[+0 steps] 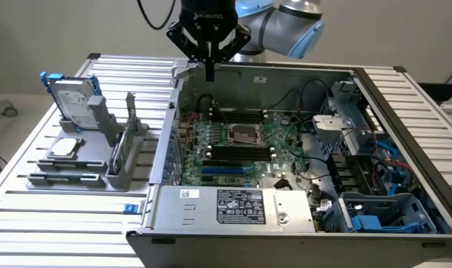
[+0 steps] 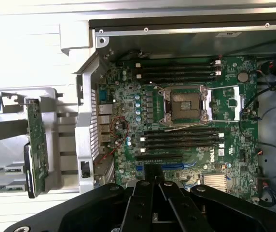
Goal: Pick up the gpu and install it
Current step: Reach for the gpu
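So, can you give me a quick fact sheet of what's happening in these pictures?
end effector: shut, empty, over the open computer case, near its far wall
gpu: upright in the gray holder, outside the case on the exterior view's left, untouched
motherboard: exposed inside the case

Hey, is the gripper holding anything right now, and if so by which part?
Nothing is held. The gripper hangs above the open computer case, jaws shut on nothing; the gpu stands in the grey rack beside the case.
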Controlling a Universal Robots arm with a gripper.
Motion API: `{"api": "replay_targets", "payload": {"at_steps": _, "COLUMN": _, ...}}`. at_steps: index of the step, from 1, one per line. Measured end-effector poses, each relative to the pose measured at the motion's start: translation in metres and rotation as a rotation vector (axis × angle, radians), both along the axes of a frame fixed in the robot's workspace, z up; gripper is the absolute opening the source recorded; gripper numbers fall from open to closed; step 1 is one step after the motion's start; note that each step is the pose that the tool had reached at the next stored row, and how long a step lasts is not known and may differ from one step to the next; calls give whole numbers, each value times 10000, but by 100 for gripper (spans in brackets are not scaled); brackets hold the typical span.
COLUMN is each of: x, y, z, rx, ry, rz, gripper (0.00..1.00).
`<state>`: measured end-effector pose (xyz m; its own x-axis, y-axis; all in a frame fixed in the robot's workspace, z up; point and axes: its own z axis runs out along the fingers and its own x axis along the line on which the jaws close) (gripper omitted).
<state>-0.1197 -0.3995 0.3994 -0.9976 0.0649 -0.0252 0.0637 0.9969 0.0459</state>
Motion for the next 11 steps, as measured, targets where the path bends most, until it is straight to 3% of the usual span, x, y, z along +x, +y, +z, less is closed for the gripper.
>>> {"api": "replay_targets", "payload": {"at_steps": 5, "x": -20, "y": 0, "z": -1, "rx": 0, "ry": 11, "rz": -2, "gripper": 11}}
{"api": "replay_targets", "payload": {"at_steps": 11, "x": -293, "y": 0, "z": -16, "rx": 0, "ry": 55, "rz": 0, "gripper": 11}}
